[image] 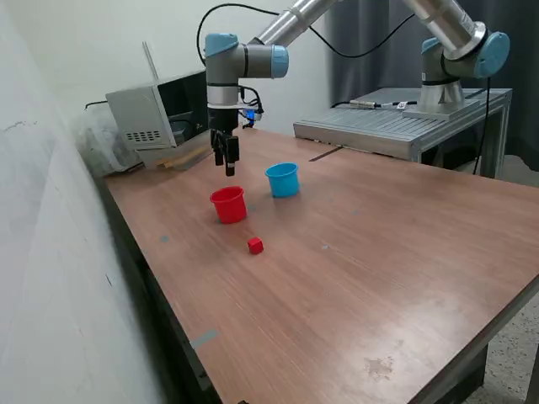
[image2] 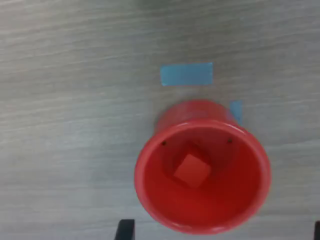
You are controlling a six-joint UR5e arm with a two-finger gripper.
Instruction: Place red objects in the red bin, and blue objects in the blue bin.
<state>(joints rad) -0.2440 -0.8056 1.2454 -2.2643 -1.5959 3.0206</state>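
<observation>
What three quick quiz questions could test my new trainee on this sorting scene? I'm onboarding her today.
1. True or false: the red cup holds a red cube.
2. How many red cubes lie loose on the table?
3. The gripper hangs above: A) the blue cup B) the red cup C) the loose red cube

Key: 1 true; 2 one; 3 B.

Brown wood-grain bench (image: 404, 278) w/ small blue tape marks (image2: 186, 74). Plain white wall (image: 84, 50) behind, dark curtain (image: 370, 42) at exterior view's right. Grey metal table (image: 379, 126) beyond; grey boxy device (image: 156, 114) near wall.
</observation>
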